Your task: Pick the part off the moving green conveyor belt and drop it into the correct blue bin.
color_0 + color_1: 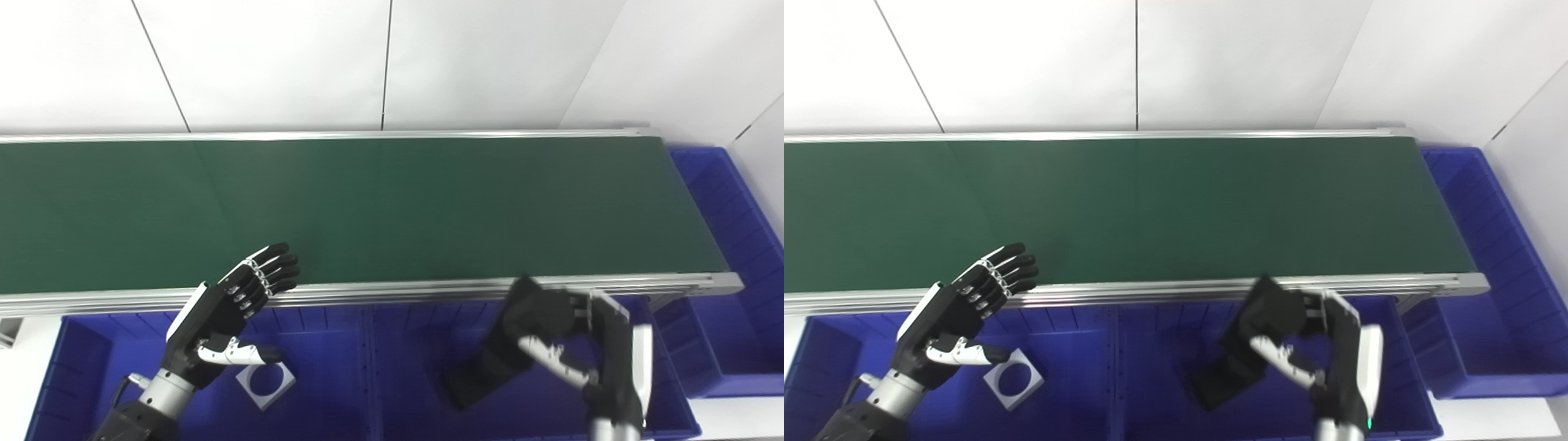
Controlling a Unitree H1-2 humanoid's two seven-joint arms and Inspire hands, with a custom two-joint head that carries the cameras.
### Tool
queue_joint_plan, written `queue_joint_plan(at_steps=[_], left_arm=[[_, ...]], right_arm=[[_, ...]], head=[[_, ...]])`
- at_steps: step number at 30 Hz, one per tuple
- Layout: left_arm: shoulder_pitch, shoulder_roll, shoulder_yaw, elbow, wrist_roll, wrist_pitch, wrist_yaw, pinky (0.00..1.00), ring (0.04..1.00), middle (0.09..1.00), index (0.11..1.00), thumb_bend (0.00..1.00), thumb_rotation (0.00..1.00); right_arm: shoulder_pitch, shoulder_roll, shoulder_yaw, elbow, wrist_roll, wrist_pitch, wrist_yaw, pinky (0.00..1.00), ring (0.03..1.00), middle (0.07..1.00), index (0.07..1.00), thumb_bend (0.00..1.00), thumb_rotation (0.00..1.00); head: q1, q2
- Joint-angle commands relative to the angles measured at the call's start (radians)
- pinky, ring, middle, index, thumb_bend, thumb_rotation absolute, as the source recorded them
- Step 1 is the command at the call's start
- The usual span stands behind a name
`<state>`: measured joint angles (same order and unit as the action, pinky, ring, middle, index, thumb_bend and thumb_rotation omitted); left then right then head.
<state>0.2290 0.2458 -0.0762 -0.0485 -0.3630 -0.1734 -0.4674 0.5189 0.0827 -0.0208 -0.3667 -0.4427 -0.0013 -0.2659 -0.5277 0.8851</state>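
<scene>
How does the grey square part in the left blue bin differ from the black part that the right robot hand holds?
The grey square part is light, flat and has a round hole; the black part is dark, longer and shows no hole. The grey part lies free on the floor of the left blue bin; the black part is gripped by the right robot hand over the middle blue bin. Both are off the green conveyor belt.

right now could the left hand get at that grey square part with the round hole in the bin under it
Probably yes. The left hand is open and holds nothing, hovering right above the grey square part, which lies alone on the floor of the left blue bin with nothing over it.
</scene>
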Motion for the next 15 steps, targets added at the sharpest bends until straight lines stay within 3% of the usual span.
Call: queue_joint_plan(at_steps=[1,7,15], left_arm=[[-0.006,0.015,0.013,-0.028,-0.022,-0.010,-0.012,0.83,0.838,0.846,0.860,1.00,0.16],[-0.008,0.024,0.026,-0.019,-0.031,-0.012,-0.026,0.82,0.830,0.838,0.855,1.00,0.16],[-0.007,0.030,0.037,-0.020,-0.038,-0.002,-0.030,0.81,0.827,0.840,0.852,1.00,0.16]], right_arm=[[0.004,0.011,-0.010,0.006,0.017,-0.088,-0.043,0.37,0.421,0.490,0.515,0.52,0.00],[0.022,0.015,-0.045,0.104,0.027,-0.133,-0.105,0.38,0.425,0.480,0.521,0.52,0.00],[-0.006,0.015,-0.111,0.254,0.076,-0.142,-0.156,0.38,0.428,0.481,0.516,0.52,0.00]], head=[[-0.005,0.002],[-0.010,0.009],[-0.006,0.013]])
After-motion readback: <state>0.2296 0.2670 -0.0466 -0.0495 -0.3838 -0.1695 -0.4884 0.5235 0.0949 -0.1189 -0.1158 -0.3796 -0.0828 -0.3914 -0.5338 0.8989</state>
